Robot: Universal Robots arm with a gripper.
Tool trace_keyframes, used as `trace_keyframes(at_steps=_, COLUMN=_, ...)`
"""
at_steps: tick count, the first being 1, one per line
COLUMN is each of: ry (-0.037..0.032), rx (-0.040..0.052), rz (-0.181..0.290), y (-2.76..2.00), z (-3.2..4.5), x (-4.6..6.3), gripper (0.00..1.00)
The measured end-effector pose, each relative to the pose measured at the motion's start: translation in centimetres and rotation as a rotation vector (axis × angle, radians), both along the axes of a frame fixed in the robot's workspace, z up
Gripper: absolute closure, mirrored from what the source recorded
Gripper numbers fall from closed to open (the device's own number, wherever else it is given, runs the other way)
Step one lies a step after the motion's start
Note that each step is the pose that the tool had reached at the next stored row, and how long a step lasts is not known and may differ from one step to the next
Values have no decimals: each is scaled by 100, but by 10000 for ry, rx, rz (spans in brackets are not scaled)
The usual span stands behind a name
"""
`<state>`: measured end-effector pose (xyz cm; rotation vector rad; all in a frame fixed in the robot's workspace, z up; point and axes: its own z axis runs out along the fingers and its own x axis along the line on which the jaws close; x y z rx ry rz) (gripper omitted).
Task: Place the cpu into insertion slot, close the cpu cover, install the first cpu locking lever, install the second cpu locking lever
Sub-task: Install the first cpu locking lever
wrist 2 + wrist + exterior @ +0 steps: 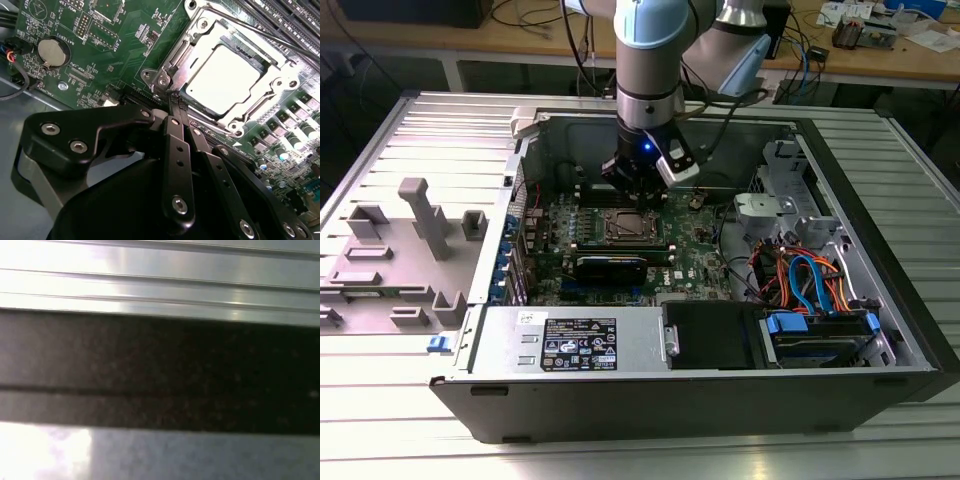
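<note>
While the computer case (470, 400) lies open on the ribbed metal desk (380, 450), its nearest part, at lower centre of the exterior view, is the grey power supply (580, 345). It carries a white sticker and a black label whose print is too small to make out. Toward the exterior view's right sits a drive bay with blue and orange cables (810, 280). Grey moulded fixtures (420, 215) stand on the desk at the exterior view's left.

Further in lies the green motherboard (695, 250), with a long black card (610, 266) across it. In the second wrist view white lettering is printed around a coin battery (52, 52).

Beyond the card, the cpu (225, 75) lies flat in the insertion slot (156, 77), silver top up and edges square with the socket. The cpu cover (265, 106) is down, framing it. A thin dark rod (260, 32) runs along one side of the cover.

The gripper (175, 102) hangs at one corner of the slot. Its black fingers (172, 150) are closed together, tips at the rim. Above centre of the exterior view, the arm (650, 60) comes straight down.
</note>
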<state>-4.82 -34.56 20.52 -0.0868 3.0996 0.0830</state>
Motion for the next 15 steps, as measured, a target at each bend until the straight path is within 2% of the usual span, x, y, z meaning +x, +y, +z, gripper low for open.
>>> trace_keyframes(at_steps=7, ry=-2, rx=20, rz=-1, y=-15, z=-16, x=0, gripper=89)
trace_keyframes(at_steps=10, ry=0, rx=63, rz=0, y=-15, z=-18, x=0, gripper=89)
trace_keyframes(at_steps=12, ry=-1, rx=174, rz=1, y=-15, z=-19, x=1, gripper=89)
trace_keyframes(at_steps=14, ry=-10, rx=376, rz=0, y=-9, z=-29, x=2, gripper=89)
trace_keyframes(at_steps=15, ry=-9, rx=401, rz=-2, y=-12, z=-27, x=1, gripper=89)
